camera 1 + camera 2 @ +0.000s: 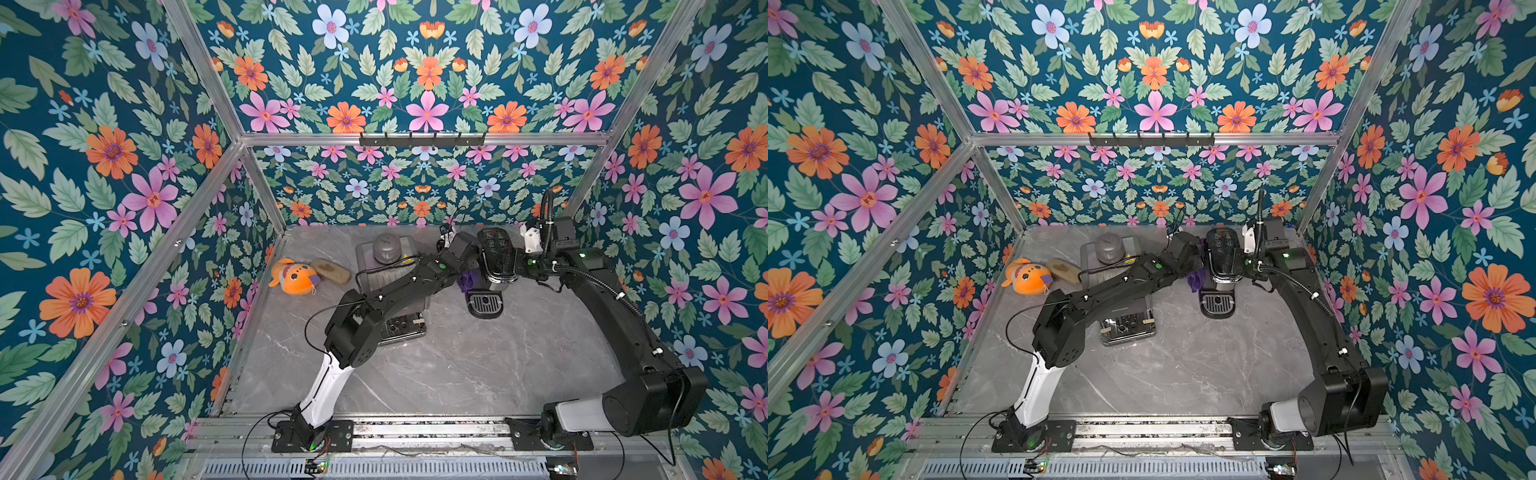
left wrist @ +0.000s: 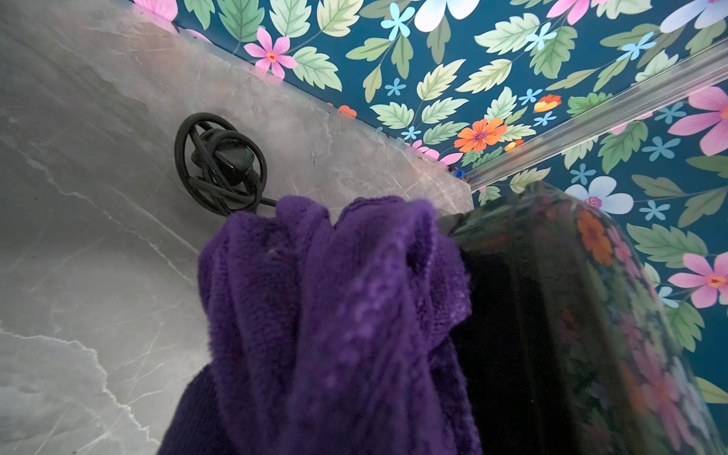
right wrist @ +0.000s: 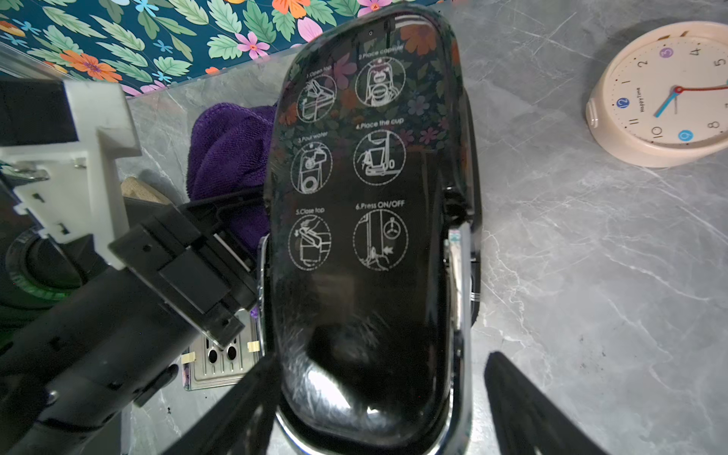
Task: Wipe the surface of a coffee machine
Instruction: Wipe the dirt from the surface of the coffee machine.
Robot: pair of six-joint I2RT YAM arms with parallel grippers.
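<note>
Overall: two black arms lean in over a grey marble counter and meet near the back wall, w/ floral paper all round.
Coffee machine: glossy black coffee machine stands upright at the rear of the counter, right of ctr, btwn the two arm tips. Its drip tray sticks out toward the front. White how-to diagrams show on the lid.
Cloth: purple cloth is bunched up against the machine's left side. It fills much of the left wrist view.
Left jaws: closed tight on the purple cloth, holding it to the machine's side. The left arm stretches across a grey appliance.
Right jaws: spread wide, one each side of the lid's rounded end, gripping nothing. One jaw sits at the lid's edge and I can't tell if it touches. The other is clear of it, w/ counter showing btwn. The right arm comes in from the right.
Cord: coiled black cord lies on the counter near the back wall.
Clock: peach clock on the counter, apart from the machine.
Toy: orange plush toy at rear left, w/ a tan pad just beside it.
</note>
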